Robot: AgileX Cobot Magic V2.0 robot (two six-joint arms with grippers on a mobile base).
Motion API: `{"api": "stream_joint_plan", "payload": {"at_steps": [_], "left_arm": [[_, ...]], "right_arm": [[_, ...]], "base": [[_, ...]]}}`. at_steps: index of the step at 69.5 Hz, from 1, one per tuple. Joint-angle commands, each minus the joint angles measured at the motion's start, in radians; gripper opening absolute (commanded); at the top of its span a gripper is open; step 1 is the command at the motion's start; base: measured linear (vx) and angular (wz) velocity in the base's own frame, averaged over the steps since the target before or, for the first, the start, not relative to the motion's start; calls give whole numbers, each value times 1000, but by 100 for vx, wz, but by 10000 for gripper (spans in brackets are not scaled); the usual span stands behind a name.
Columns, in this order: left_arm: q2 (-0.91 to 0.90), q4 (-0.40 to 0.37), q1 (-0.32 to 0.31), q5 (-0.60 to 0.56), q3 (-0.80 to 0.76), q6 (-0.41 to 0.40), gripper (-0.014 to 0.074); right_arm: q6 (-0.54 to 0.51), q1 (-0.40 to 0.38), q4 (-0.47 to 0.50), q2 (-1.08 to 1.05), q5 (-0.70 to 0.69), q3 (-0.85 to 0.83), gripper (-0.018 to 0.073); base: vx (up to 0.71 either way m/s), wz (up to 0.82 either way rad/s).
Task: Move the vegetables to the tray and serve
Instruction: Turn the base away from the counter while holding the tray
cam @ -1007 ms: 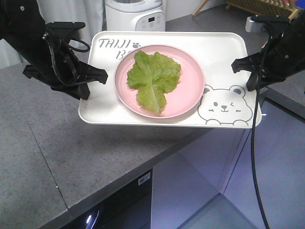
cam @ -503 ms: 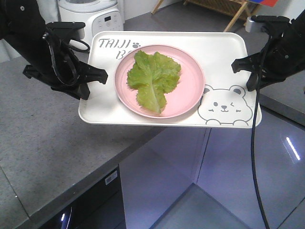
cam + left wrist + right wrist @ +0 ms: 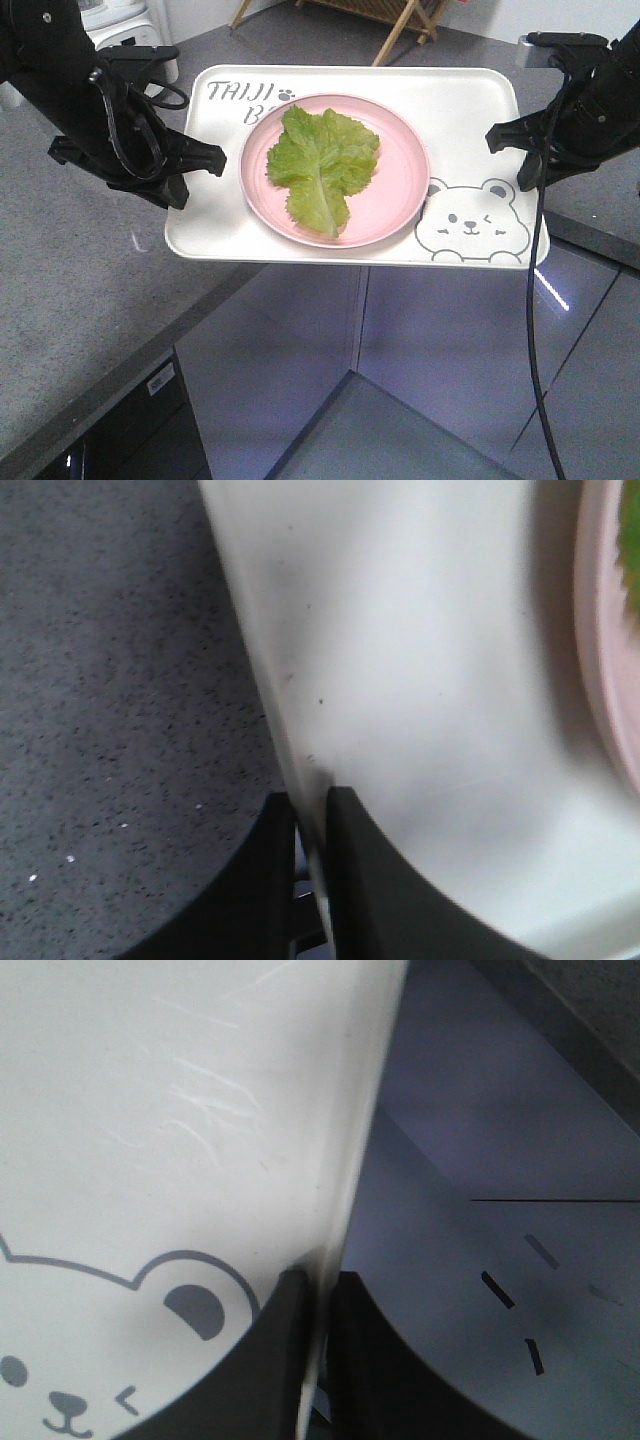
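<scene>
The vegetables [image 3: 322,170], one ruffled green lettuce leaf, lie on a round pink plate [image 3: 395,200] that rests on the cream tray [image 3: 460,110] with the bear drawing. The tray is held level in the air. My left gripper [image 3: 192,168] is shut on the tray's left rim, and in the left wrist view its gripper [image 3: 312,825] pinches the tray [image 3: 420,680] edge. My right gripper [image 3: 512,150] is shut on the right rim; the right wrist view shows that gripper [image 3: 318,1305] clamping the tray [image 3: 150,1110] beside the bear's ear.
A grey speckled counter [image 3: 70,290] lies under the tray's left part, its edge running diagonally. Below the tray are glossy cabinet fronts and floor [image 3: 420,370]. A white appliance [image 3: 125,20] and a wooden rack [image 3: 390,15] stand at the back.
The whole background has shifted left and back across the frames: the counter, the appliance and the rack slid left. The tray, plate, leaf and both grippers keep the same place in view.
</scene>
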Motion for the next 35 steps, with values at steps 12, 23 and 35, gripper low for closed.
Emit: {"api": "stream_joint_plan", "payload": {"at_steps": [12, 23, 35], "left_arm": [[-55, -158, -28, -93, -39, 26, -6], [-55, -158, -28, -93, -39, 26, -6], [-55, -158, -28, -93, -39, 26, -6]], "right_arm": [[-41, 19, 138, -56, 31, -27, -8], [-41, 19, 138, -56, 31, -27, -8], [-41, 19, 138, -56, 31, -27, -8]], "base": [[-2, -28], [-2, -28], [-2, -27]]}}
